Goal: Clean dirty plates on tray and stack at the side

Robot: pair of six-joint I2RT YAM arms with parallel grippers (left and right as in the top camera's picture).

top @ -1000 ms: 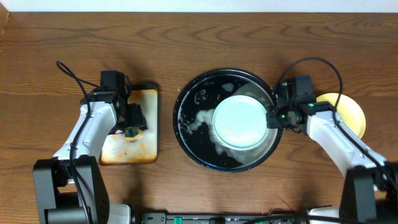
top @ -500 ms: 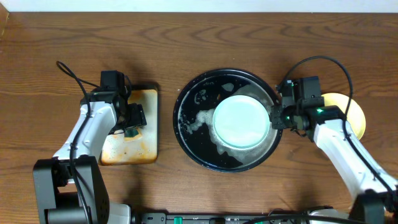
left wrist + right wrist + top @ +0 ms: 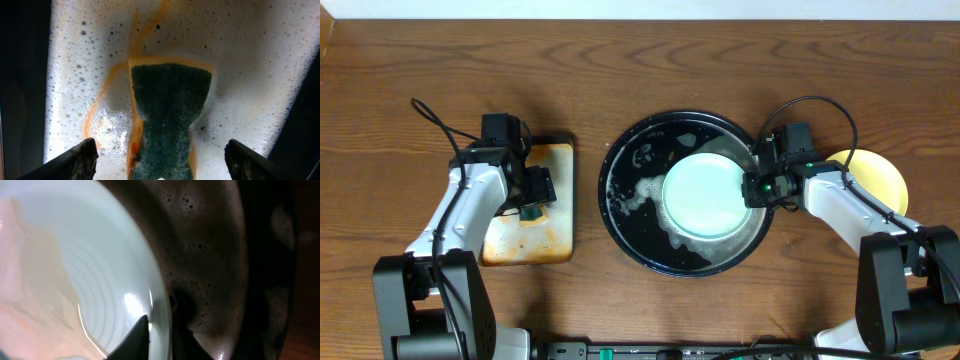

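A: Status?

B: Partway, I'd say. The yellow plate (image 3: 880, 180) sits on the table right of the tray (image 3: 630, 240), outside it and partly under the right arm. Looks like the start of the stack.

A: What's in the tray?

B: One mint plate (image 3: 705, 195), lying flat in its right half w/ foam alongside. No orange smear shows from overhead. The right wrist view has a faint pinkish tint on it; can't tell if that's residue or reflection.

A: Third plate?

B: Not visible. Only two in view.

A: Claws?

B: The right claw (image 3: 757, 188) is at the mint plate's right rim. One finger (image 3: 141, 332) lies over the rim, the other is lost vs. the dark tray, so can't tell if it's gripping. The left claw (image 3: 161, 159) is wide, straddling the sponge (image 3: 170, 100) w/o touching it, over the sudsy stained pan (image 3: 550, 240).

A: Remaining?

B: Prob. get the mint plate out and onto the yellow one. Whether it needs more scrubbing is unclear.
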